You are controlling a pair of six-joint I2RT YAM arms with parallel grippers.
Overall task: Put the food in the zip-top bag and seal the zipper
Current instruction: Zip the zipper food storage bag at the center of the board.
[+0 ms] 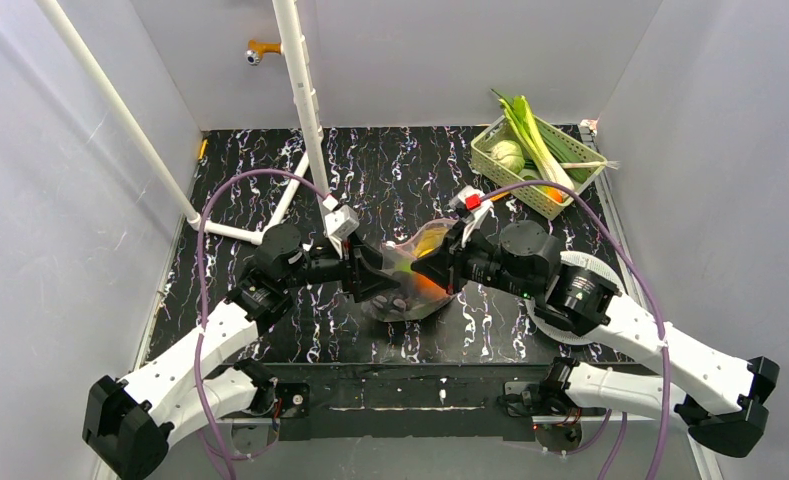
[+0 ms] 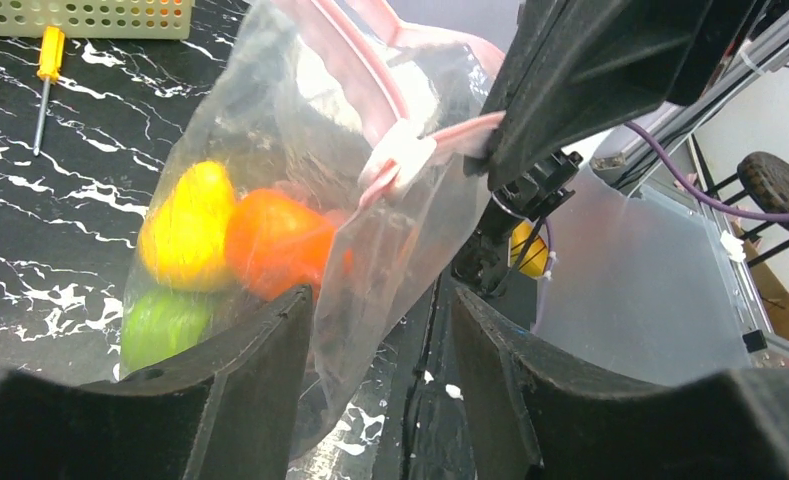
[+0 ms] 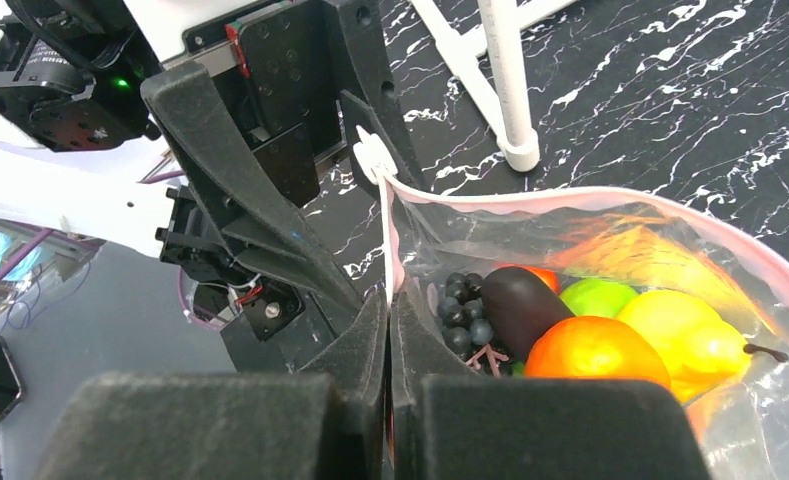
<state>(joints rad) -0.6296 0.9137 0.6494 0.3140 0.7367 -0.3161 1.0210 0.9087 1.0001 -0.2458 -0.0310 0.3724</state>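
Zip-top bag (image 1: 415, 275) is held up near the table (image 1: 250, 170) ctr, between the two arms. Its zipper (image 3: 570, 200) is pinched by the R gripper (image 3: 390, 325), whose jaws are pressed fully together on the pink strip, close to the white slider (image 3: 373, 155). Past the pinch the strip is bowed out, so the mouth appears to be open there. L gripper (image 2: 380, 300) is set approx. half open, w/ its fingers (image 2: 260, 370) placed either side of the bag's lower part; whether the plastic is touched cannot be told. Food is seen inside the bag: orange fruit (image 3: 595, 350), yellow piece (image 3: 685, 330), green piece (image 3: 598, 297), grape bunch (image 3: 465, 315) and a dark purple piece (image 3: 520, 300). Basket (image 1: 482, 160) w/ leek (image 1: 535, 135) and cabbage (image 1: 507, 155) is placed at far right; a screwdriver (image 2: 45, 75) is laid near it.
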